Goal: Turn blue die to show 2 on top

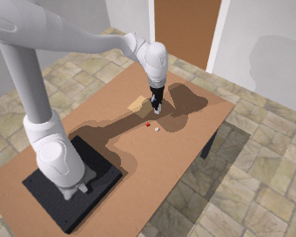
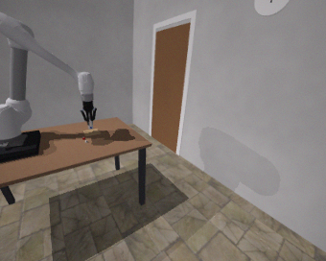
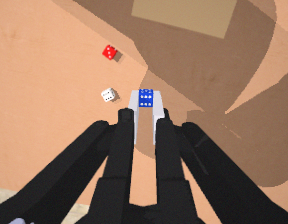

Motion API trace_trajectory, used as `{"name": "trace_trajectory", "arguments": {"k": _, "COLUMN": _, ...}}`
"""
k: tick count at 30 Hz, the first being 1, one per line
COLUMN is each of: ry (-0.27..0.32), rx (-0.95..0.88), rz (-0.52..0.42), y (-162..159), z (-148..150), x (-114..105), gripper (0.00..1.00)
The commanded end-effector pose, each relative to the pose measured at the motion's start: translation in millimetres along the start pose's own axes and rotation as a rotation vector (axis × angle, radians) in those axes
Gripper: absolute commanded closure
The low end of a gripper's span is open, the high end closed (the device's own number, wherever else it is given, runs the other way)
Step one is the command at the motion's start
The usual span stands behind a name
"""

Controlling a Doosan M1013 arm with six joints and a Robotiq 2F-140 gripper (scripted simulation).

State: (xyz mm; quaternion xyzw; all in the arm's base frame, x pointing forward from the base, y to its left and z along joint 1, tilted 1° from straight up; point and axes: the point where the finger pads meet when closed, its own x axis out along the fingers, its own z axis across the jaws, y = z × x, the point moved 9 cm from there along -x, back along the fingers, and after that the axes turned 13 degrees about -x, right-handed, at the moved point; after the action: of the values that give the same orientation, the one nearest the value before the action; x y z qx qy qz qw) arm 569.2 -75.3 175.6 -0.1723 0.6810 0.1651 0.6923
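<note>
- Top view: the gripper (image 1: 157, 110) hangs over the table (image 1: 195, 144) just beside the tan mat (image 1: 138, 105). The red die (image 1: 148, 125) and the white die (image 1: 157, 129) rest on bare wood, off the mat.
- Exterior view: the arm (image 2: 42, 53) reaches out from its dark base plate (image 2: 32, 144); the gripper points downward above the table beside the mat (image 2: 91, 130).
- Wrist view: the fingers are nearly closed, pinching the blue die (image 3: 146, 97) at their tips above the table, its six-pip face toward the camera. The mat lies farther ahead, the white die just left of the fingertips.
</note>
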Motion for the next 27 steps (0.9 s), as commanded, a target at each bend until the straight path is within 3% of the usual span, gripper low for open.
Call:
{"name": "trace_trajectory", "arguments": {"k": 1, "ry": 0.000, "rx": 0.000, "rz": 0.000, "y": 0, "z": 0, "x": -3, "gripper": 0.93}}
{"name": "trace_trajectory", "arguments": {"k": 14, "ry": 0.000, "rx": -0.038, "rz": 0.000, "y": 2, "z": 2, "x": -3, "gripper": 0.93}}
{"name": "trace_trajectory", "arguments": {"k": 23, "ry": 0.000, "rx": -0.481, "rz": 0.000, "y": 29, "z": 28, "x": -2, "gripper": 0.93}}
{"name": "trace_trajectory", "arguments": {"k": 26, "ry": 0.000, "rx": -0.518, "rz": 0.000, "y": 32, "z": 30, "x": -2, "gripper": 0.93}}
{"name": "trace_trajectory", "arguments": {"k": 27, "ry": 0.000, "rx": -0.628, "rz": 0.000, "y": 39, "z": 36, "x": -2, "gripper": 0.93}}
